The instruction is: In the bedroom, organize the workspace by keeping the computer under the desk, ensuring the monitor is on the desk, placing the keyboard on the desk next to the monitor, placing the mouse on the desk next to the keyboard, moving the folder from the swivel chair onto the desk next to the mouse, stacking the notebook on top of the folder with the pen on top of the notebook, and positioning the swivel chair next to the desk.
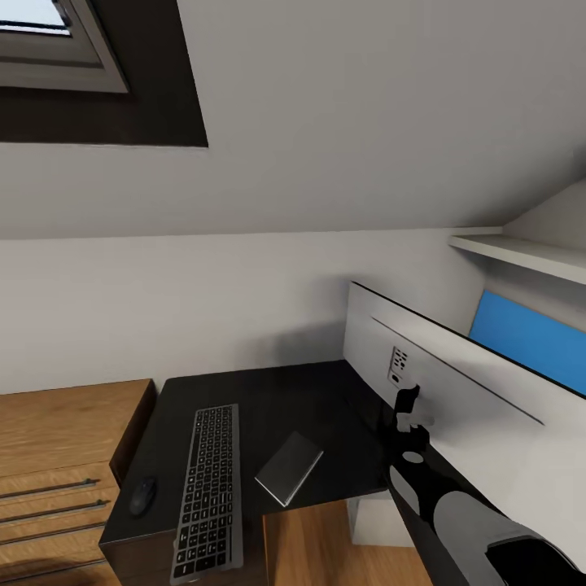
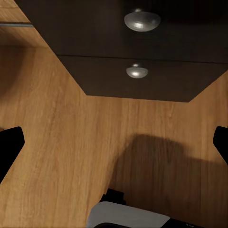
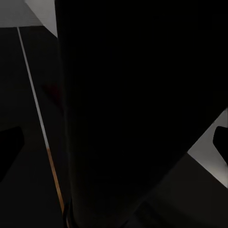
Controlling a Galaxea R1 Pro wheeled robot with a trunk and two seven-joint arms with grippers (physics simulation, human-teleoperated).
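The black desk (image 1: 268,399) carries the black keyboard (image 1: 207,492) near its front left. The small black mouse (image 1: 143,495) lies just left of the keyboard, and the dark notebook (image 1: 289,466) lies flat to its right. The monitor (image 1: 456,391) shows its white back along the desk's right side. My right gripper (image 1: 407,411) is up against the monitor's lower part. In the right wrist view the right gripper (image 3: 114,145) has its fingertips wide apart, with a large black surface close between them. My left gripper (image 2: 114,142) is open over the wooden floor (image 2: 57,142).
A low wooden drawer cabinet (image 1: 49,456) stands left of the desk. A blue panel (image 1: 529,338) and a white shelf (image 1: 521,252) sit behind the monitor. In the left wrist view, a black drawer unit (image 2: 137,52) with metal knobs stands on the floor.
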